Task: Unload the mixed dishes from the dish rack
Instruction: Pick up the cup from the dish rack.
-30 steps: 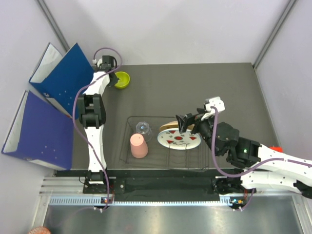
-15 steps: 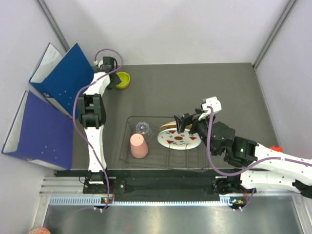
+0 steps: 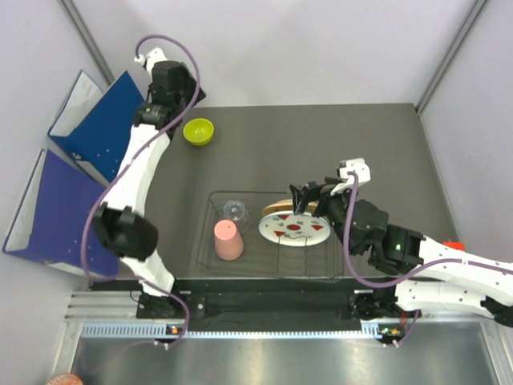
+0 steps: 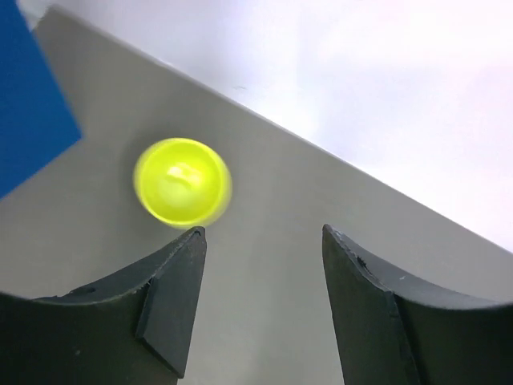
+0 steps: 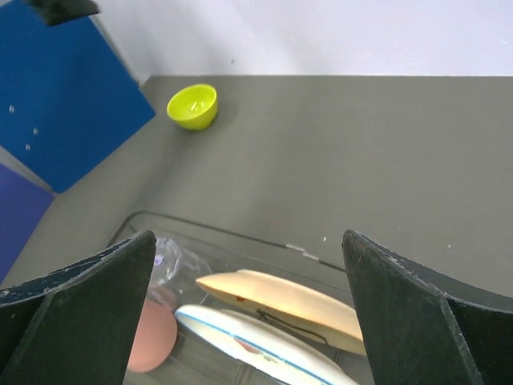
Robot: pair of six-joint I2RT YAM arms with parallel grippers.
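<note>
Your left gripper [image 4: 263,233] has its fingers apart with nothing between them; only bare table [image 4: 264,321] shows in the gap. The bowl [image 4: 182,182] sits upright on the table beyond the tip of the left finger. It is clear of both fingers and a little blurred in the wrist view. From above, the bowl is at the far left of the table, near a blue binder [image 3: 103,127], and your left wrist hangs over that far-left corner.

Your right gripper [image 5: 248,237] is spread wide and holds nothing. Below it you see the rack [image 5: 240,234], with the tan plate [image 5: 280,297] and the white plate [image 5: 240,337] leaning side by side, the tan one farther back. The tumbler [image 5: 172,261] and the cup [image 5: 152,333] stand at the rack's left end, the tumbler behind the cup. From above, the right fingers hang over the tan plate's right end; you cannot tell whether they touch it.

A second binder [image 3: 64,212] lies left of the rack. A small red block [image 3: 454,243] shows at the table's right edge.
</note>
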